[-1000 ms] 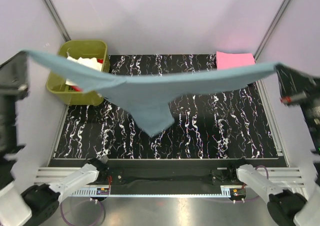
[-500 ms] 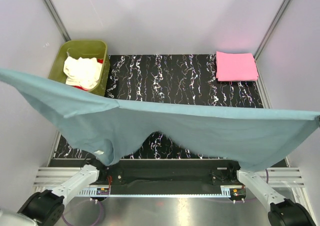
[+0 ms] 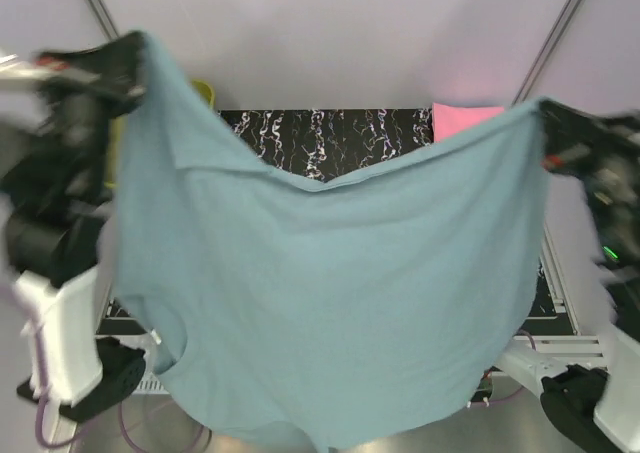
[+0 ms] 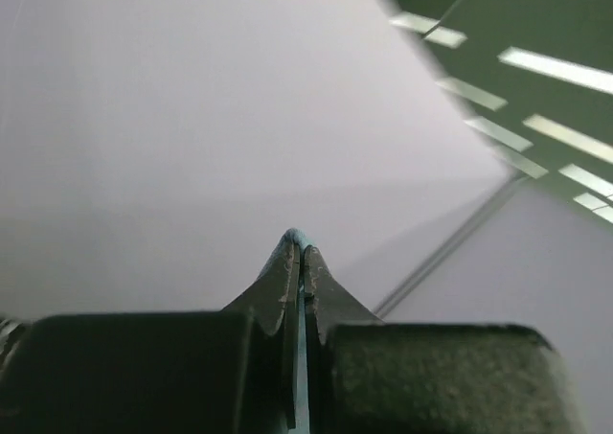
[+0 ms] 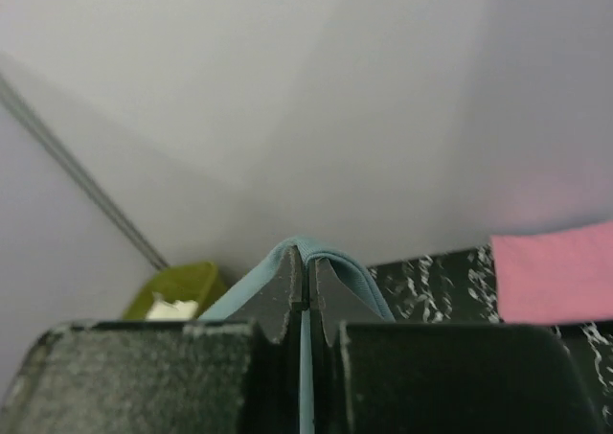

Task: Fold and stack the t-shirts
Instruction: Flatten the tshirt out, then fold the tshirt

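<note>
The large blue-grey t-shirt (image 3: 340,303) hangs spread wide between my two raised grippers and fills most of the top view. My left gripper (image 3: 138,51) is shut on its upper left corner; a sliver of blue cloth (image 4: 295,238) shows at the closed tips in the left wrist view. My right gripper (image 3: 545,113) is shut on the upper right corner, with the blue hem (image 5: 326,254) draped over the tips. The folded pink t-shirt (image 3: 462,120) lies at the far right of the table, also in the right wrist view (image 5: 556,271). A bit of cream-white cloth (image 5: 172,308) shows in the tub. The red shirt is hidden.
The olive-green tub (image 3: 204,93) stands at the far left, mostly hidden behind the shirt; it also shows in the right wrist view (image 5: 187,285). The black marbled table (image 3: 330,133) shows only along its far strip. Lilac walls close in both sides and the back.
Both grippers have swung the blue-grey shirt back from a stretched line to a slacker one at the same height. The cloth now hangs open as a wide sheet and hides the table.
</note>
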Controlling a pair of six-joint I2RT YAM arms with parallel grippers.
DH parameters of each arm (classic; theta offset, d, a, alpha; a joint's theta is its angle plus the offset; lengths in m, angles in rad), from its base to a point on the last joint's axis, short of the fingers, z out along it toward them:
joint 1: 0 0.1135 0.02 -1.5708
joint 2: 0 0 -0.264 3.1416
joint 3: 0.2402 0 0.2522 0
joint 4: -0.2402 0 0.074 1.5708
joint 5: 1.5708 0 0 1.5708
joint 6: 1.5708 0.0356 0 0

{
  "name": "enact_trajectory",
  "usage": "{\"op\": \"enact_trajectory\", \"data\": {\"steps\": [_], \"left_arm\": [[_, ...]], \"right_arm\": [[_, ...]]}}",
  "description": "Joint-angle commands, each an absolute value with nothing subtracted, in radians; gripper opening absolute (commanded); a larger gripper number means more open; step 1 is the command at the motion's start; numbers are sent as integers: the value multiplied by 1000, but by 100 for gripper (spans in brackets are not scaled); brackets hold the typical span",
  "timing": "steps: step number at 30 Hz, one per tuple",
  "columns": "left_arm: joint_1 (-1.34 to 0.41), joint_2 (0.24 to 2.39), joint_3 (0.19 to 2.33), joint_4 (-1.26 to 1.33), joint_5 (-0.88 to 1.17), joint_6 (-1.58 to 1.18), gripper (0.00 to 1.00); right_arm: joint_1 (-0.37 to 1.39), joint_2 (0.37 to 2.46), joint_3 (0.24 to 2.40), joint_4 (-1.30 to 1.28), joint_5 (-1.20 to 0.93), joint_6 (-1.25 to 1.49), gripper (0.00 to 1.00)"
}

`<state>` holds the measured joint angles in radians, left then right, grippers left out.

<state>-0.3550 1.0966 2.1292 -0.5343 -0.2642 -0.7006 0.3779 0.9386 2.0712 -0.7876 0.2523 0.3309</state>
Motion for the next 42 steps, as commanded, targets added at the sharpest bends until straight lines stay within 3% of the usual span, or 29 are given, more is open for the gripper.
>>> {"op": "enact_trajectory", "data": {"steps": [1, 7, 13, 25, 35, 42], "left_arm": [[-351, 1261, 1993, -500, -317, -617, 0], [-341, 1347, 1720, -275, -382, -552, 0], [-330, 1440, 1439, -126, -374, -640, 0], [-259, 1671, 1542, -256, -359, -701, 0], [-192, 1644, 1558, -431, -344, -759, 0], [-186, 1586, 1552, -574, -305, -767, 0]], "right_arm": [[380, 1054, 1843, -651, 388, 241, 0], [348, 1162, 1470, -376, 451, 230, 0], [174, 1362, 1232, -125, 220, 334, 0], [-58, 1707, 1302, 54, -234, 396, 0], [-136, 1831, 1411, -32, -327, 365, 0], [-150, 1807, 1420, -139, -335, 376, 0]]}}
